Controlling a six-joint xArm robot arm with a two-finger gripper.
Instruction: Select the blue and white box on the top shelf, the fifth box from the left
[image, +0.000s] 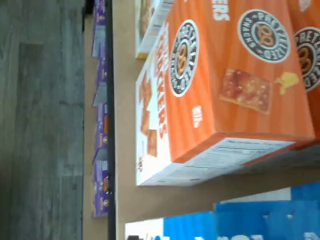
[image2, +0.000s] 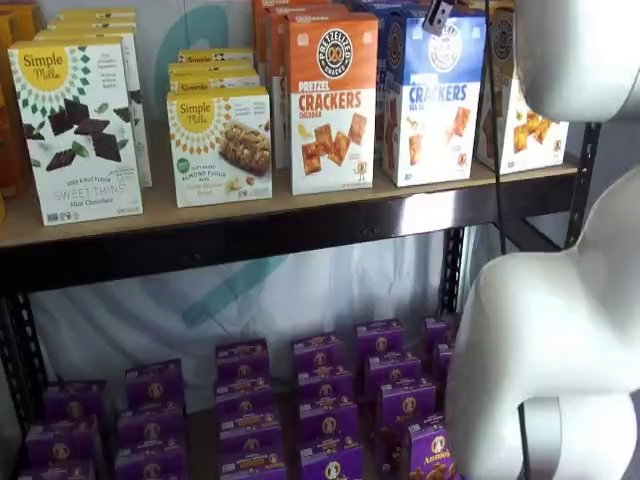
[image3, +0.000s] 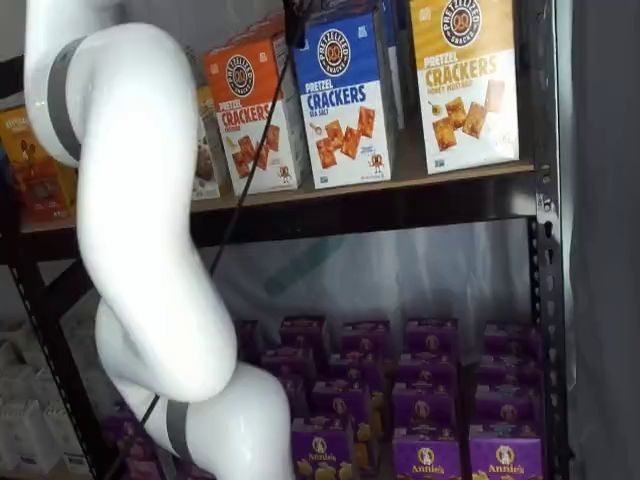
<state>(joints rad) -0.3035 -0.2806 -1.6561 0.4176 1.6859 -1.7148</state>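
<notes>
The blue and white box (image2: 432, 100) stands upright on the top shelf (image2: 150, 222), between an orange-topped cracker box (image2: 332, 103) and a yellow-topped one (image2: 522, 105). It shows in both shelf views (image3: 345, 100). In the wrist view a part of its blue and white face (image: 250, 220) shows beside the orange box (image: 220, 85). My gripper (image2: 438, 14) hangs from the shelf views' top edge, just above the blue box's top, and shows only as dark fingers. In a shelf view the fingers (image3: 293, 18) show side-on with a cable beside them. No gap can be made out.
Simple Mills boxes (image2: 80, 125) stand at the left of the top shelf. Several purple boxes (image2: 320, 400) fill the lower shelf. My white arm (image3: 140, 230) stands between the cameras and the shelves. A black upright (image3: 545, 250) bounds the shelf's right end.
</notes>
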